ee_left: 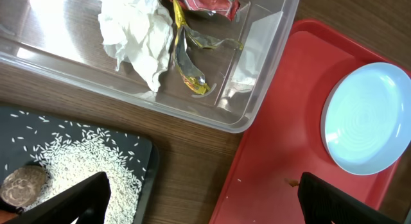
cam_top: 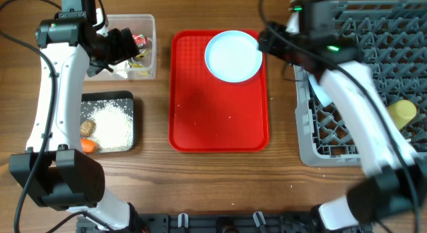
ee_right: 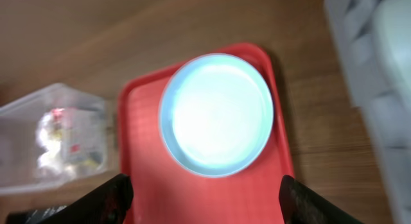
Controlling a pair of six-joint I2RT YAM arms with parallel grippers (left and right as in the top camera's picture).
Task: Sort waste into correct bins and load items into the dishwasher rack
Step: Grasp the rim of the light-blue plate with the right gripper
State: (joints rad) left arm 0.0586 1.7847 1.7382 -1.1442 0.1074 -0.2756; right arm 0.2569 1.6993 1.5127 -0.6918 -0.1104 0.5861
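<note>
The light blue plate (cam_top: pixel 233 56) lies flat in the far right corner of the red tray (cam_top: pixel 200 119), which sits in the middle of the desk (cam_top: pixel 153 173). The right hand (ee_right: pixel 205 198) hangs above the plate's right edge with its fingers spread wide apart, gripping nothing; its wrist view is blurred but shows the whole plate below. To the right stands the grey dishwasher rack (cam_top: pixel 307 139), with a yellow cup (cam_top: pixel 402 113) lying among its pegs on the right side. At far left is the clear tub (ee_left: pixel 192 112), holding a crumpled white tissue (ee_left: pixel 138 31) and, just right of it, the red and yellow snack wrappers (ee_left: pixel 187 63). The left hand (ee_left: pixel 202 201) hovers over the tub's right part, its fingers also wide apart and empty. Nearer, on the left, the black tray (cam_top: pixel 107 98) carries a spread of white rice (cam_top: pixel 113 126), with a small brown lump (cam_top: pixel 87 128) at its left edge and an orange carrot (cam_top: pixel 88 146) in the near left corner.
</note>
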